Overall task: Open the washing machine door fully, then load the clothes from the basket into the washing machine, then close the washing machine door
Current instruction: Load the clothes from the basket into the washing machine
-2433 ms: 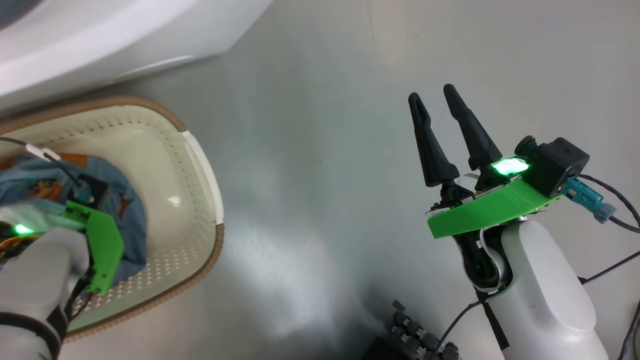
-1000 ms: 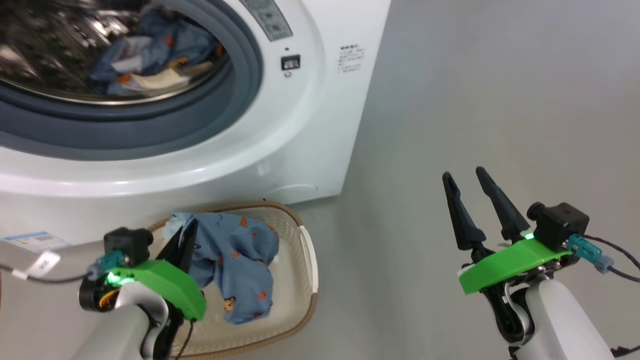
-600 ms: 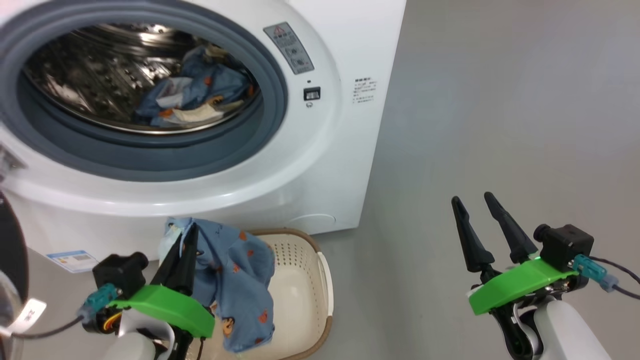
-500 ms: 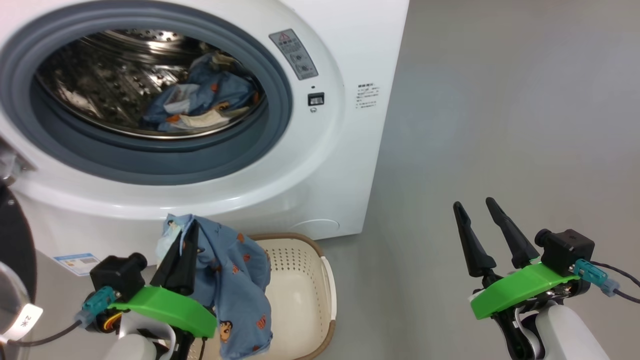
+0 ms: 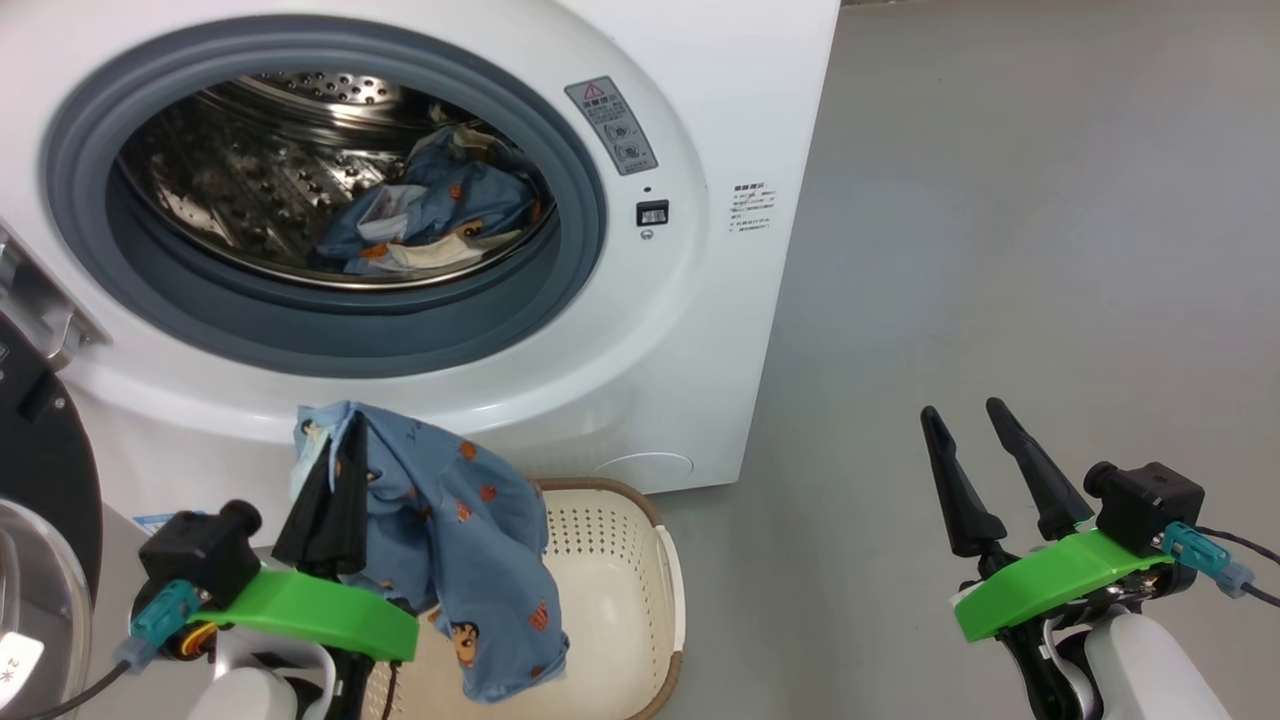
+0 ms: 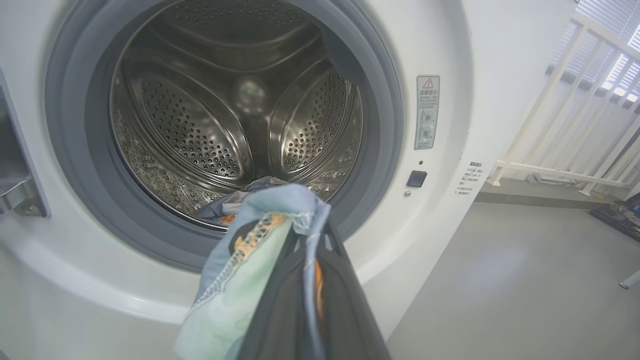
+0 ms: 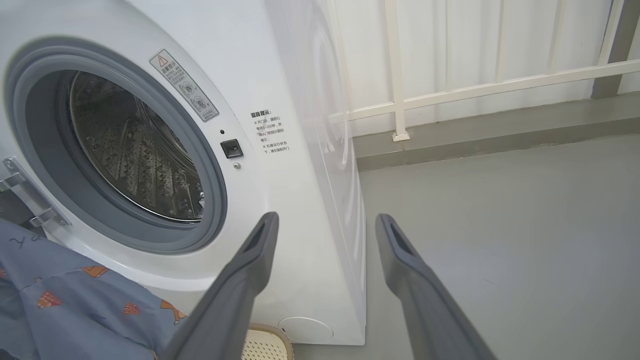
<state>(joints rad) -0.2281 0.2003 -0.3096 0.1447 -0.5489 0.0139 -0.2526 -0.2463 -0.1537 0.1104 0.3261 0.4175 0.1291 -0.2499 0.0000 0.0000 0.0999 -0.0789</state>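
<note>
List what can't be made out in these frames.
- Basket: head view, left half behind the garment hanging from the shut left gripper, bottom cut by the edge; whether more lies inside cannot be told.
- Door: head view, cut by the left edge; how far open is unclear.
- Label: head view, print too small to read.
- Drum load: left wrist view, mostly behind the garment.
</note>
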